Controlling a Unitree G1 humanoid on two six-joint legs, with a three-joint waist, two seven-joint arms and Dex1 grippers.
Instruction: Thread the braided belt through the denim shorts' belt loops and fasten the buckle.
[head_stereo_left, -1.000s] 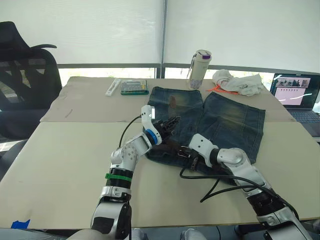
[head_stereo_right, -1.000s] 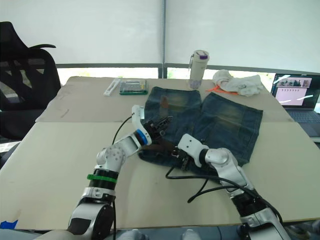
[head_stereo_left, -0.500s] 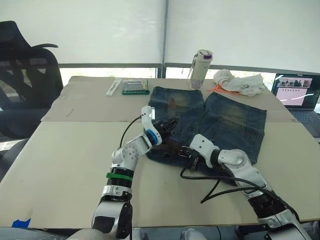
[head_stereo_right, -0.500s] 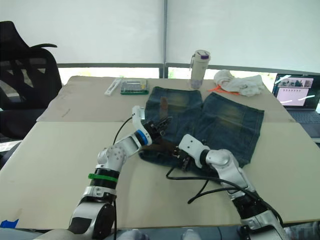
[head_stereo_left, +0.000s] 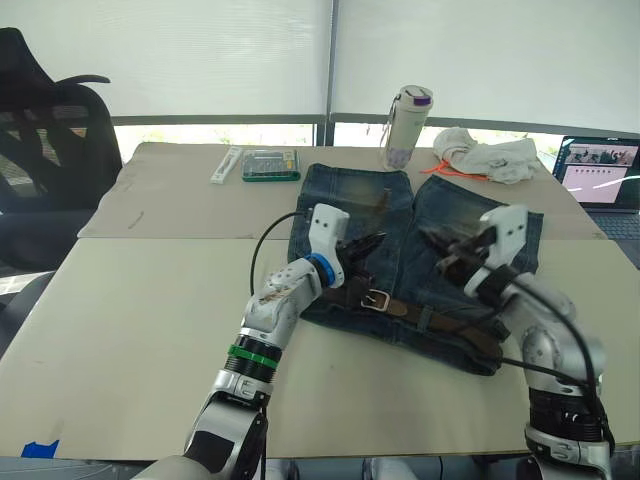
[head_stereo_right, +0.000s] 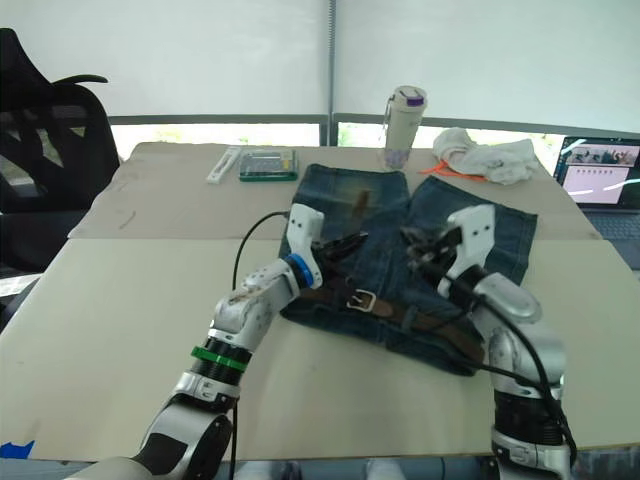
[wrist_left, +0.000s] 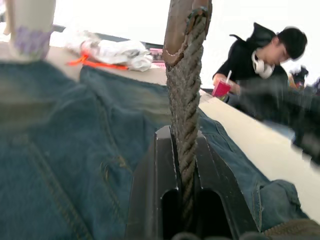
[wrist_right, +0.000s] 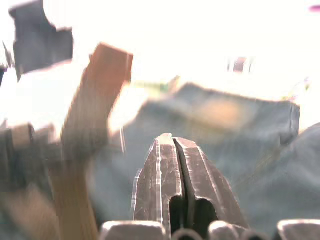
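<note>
Since the earlier frame, my right pincer (head_stereo_right: 418, 250) had lifted off the belt (head_stereo_right: 400, 311) and hung pressed together, empty, above the shorts (head_stereo_right: 400, 260). My left pincer (wrist_left: 184, 145) clamped the belt's tip. Its buckle (head_stereo_right: 360, 300) lay on the waistband, strap trailing rightward across the shorts on the bench (head_stereo_right: 110, 300).

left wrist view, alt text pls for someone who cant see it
The left end effector is shut on the braided belt, whose strap end rises straight up between its black fingers. Behind lie the denim shorts on the table, with a person seated in the background.
</note>
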